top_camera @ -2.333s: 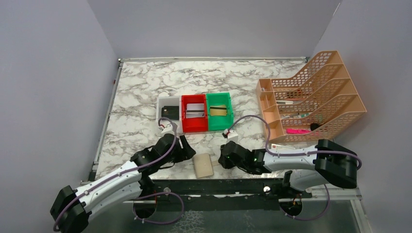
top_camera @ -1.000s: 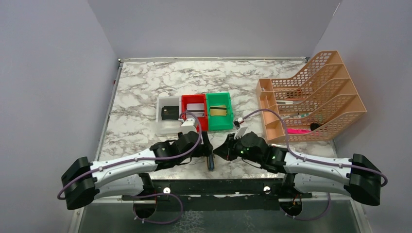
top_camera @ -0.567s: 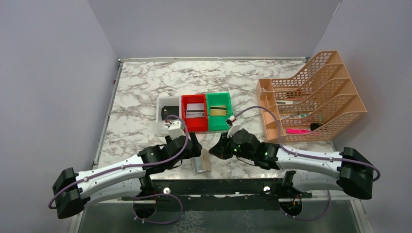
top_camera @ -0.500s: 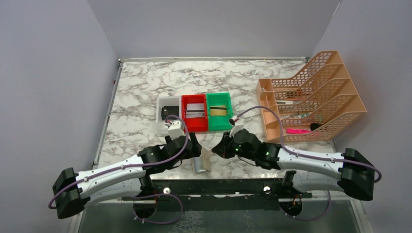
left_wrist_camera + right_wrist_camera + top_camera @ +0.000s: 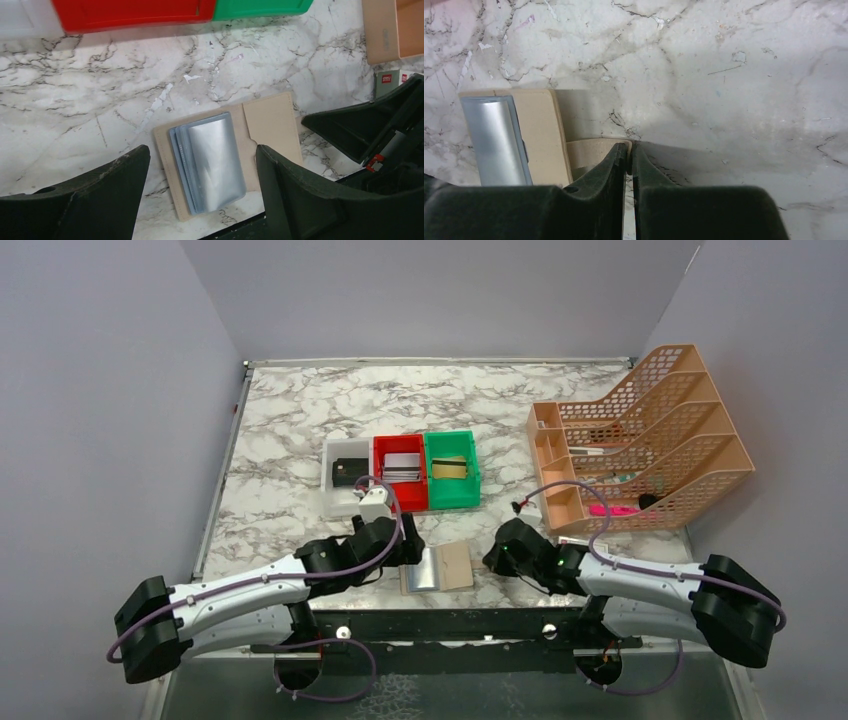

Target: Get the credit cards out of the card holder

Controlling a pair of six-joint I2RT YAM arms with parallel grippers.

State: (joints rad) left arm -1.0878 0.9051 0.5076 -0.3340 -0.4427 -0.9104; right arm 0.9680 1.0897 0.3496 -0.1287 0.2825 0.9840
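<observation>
The small tan folding card holder (image 5: 437,567), folded shut two seconds ago, now lies spread open on the white marbled table (image 5: 300,430) at the top view's lower centre, so the silvery-grey plastic credit cards (image 5: 212,160) are exposed but not yet drawn out. In the left wrist view it sits between the wide-spread fingers of the left pincer (image 5: 201,150). At the bottom centre of the right wrist view, the right pincer (image 5: 628,147) has its fingers pressed together at the tip of the snap tab (image 5: 591,152) (nipping it or merely over it, I cannot tell).

I noted the card holder (image 5: 270,125) as matt tan leather-like material, its inner sleeves (image 5: 215,160) glossy bluish-grey plastic with a mirror sheen. The table (image 5: 75,110) presented a smooth marble-pattern finish. The red bin (image 5: 130,10) and green bin (image 5: 260,7) read as glossy plastic; the left gripper (image 5: 202,150) fingers (image 5: 310,200) as matt, slightly grainy black plastic.
</observation>
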